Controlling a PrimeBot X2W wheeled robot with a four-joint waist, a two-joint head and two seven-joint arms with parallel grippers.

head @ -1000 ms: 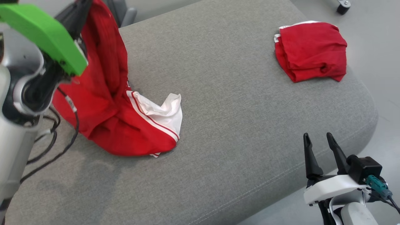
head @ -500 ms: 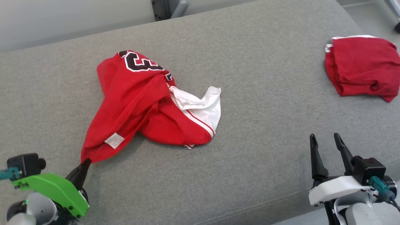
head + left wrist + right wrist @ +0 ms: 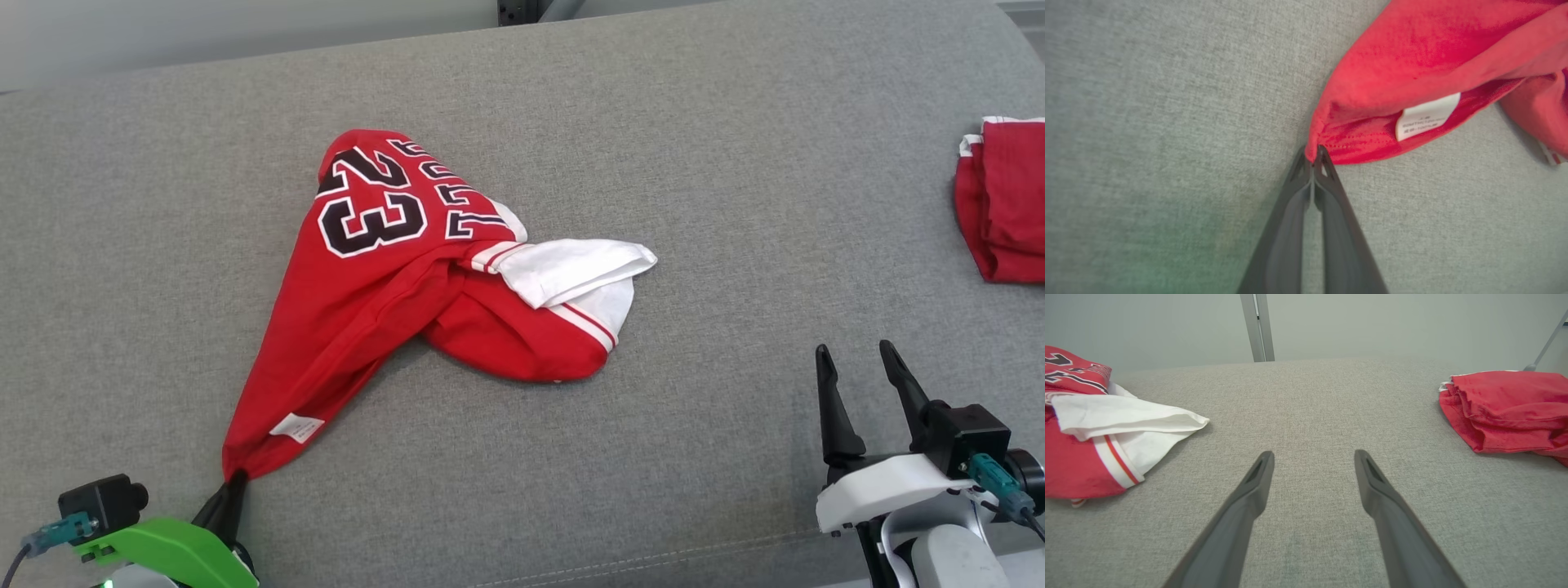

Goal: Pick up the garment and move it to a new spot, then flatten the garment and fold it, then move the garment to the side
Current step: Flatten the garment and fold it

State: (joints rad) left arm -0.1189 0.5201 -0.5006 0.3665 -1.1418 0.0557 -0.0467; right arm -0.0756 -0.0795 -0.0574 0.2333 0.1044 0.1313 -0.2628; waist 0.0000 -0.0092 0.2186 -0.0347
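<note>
So the big change: a second ago our left arm had the jersey (image 3: 367,269) hoisted up high with just its lower part puddled on the grey padded surface (image 3: 735,122). Now the arm is down low at the near left and the whole thing is laid out, number 23 facing up, stretched in a long wedge back toward us. The head camera swung too, which is why the folded red garment (image 3: 1008,212) sits at the right edge of the head view now; we don't think it moved.

The left gripper (image 3: 237,478) has its fingers pinched together on the very corner of the hem, just past the white label (image 3: 296,425). The right gripper (image 3: 853,351) hangs at the near right, fingers apart and holding nothing, same as before.

We'd say the move-to-a-new-spot bit is basically done and flattening is next. It's still twisted, with the white sleeve (image 3: 571,269) bunched over the red.

Containers: none here, both garments lie straight on the padding.
</note>
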